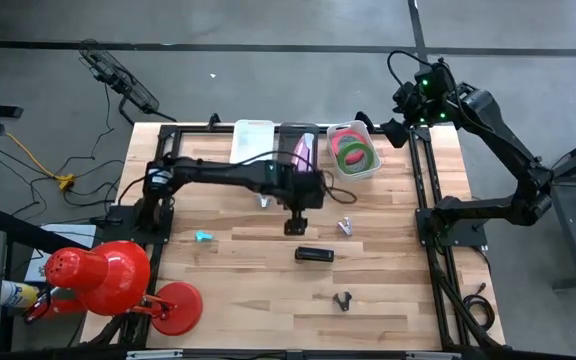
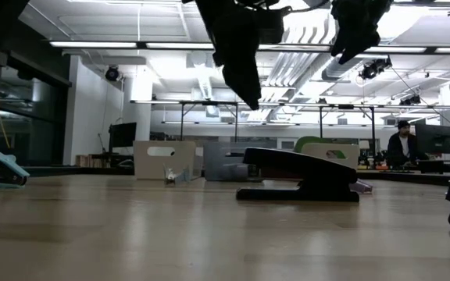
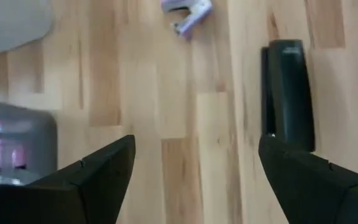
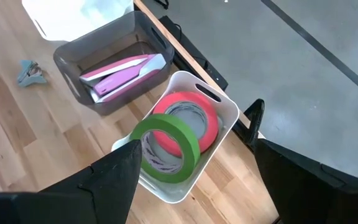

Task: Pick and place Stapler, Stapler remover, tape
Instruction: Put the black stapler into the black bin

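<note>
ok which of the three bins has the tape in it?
The white bin nearest the right arm, at the row's end: green tape and pink-red tape inside. The grey middle bin holds pink staplers; the other white bin looks empty.

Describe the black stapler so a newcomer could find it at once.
On the wooden table, look just below centre, in front of the left gripper. The black stapler lies flat there, a long dark bar, much bigger than the small staple removers nearby.
</note>
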{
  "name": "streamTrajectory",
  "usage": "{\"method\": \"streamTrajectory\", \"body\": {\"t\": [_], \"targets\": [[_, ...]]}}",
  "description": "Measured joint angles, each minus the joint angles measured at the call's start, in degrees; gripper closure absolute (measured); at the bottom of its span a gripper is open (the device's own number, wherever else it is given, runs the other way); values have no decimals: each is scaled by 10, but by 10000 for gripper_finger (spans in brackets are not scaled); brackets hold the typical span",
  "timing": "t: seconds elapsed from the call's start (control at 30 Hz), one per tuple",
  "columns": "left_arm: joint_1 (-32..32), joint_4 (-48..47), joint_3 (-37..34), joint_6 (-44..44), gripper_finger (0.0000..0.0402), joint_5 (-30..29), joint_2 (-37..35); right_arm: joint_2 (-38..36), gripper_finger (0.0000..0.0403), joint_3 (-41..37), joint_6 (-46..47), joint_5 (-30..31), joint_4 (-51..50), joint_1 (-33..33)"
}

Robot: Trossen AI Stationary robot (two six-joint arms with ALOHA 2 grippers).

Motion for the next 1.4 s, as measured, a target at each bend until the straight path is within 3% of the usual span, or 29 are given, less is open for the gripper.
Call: {"method": "streamTrajectory", "body": {"t": [0.57, 0.9, 1.4], "targets": [[-65, 9, 1, -40, 67, 46, 80, 0, 98, 0, 0, -6, 0, 1], [-84, 21, 2, -51, 67, 66, 83, 0, 98, 0, 4, -7, -2, 1], [-103, 54, -2, -45, 67, 48, 110, 0, 98, 0, 9, -13, -9, 1]]}}
